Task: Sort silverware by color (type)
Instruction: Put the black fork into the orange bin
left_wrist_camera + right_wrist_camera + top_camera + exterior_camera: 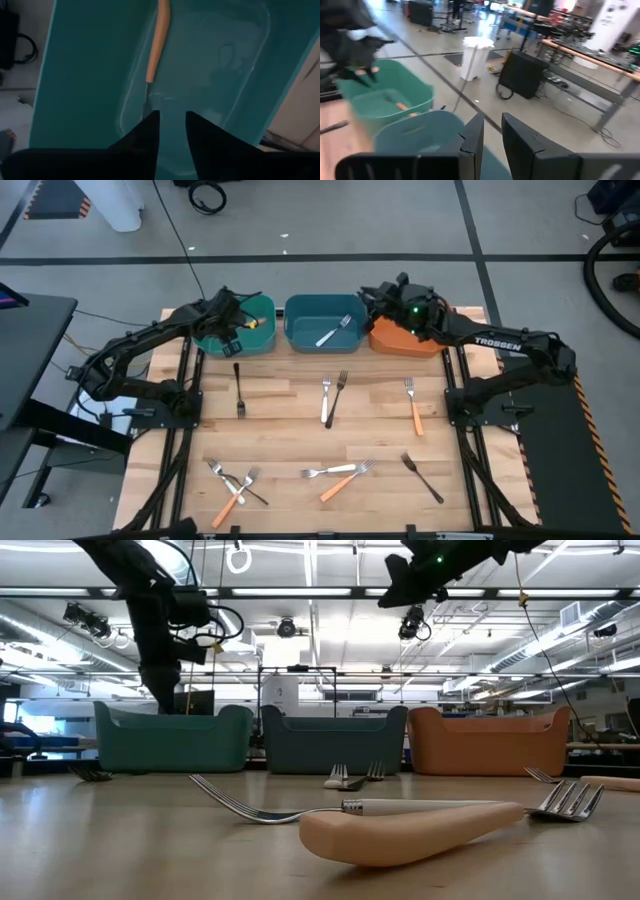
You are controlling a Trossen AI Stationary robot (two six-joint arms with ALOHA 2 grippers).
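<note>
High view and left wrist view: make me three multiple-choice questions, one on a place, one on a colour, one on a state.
1. The left gripper is over:
A. the green bin
B. the orange bin
C. the table's front edge

2. The fork in the middle bin is:
A. black
B. orange-handled
C. silver

3. The orange-handled fork in the green bin is:
A. gripped between the fingers
B. lying loose on the bin floor
C. balanced on the rim

Answers: 1 A, the high view shows it above the green bin. 2 C, it shows pale silver throughout. 3 B, the left wrist view shows it on the floor, with the jaws apart.
</note>
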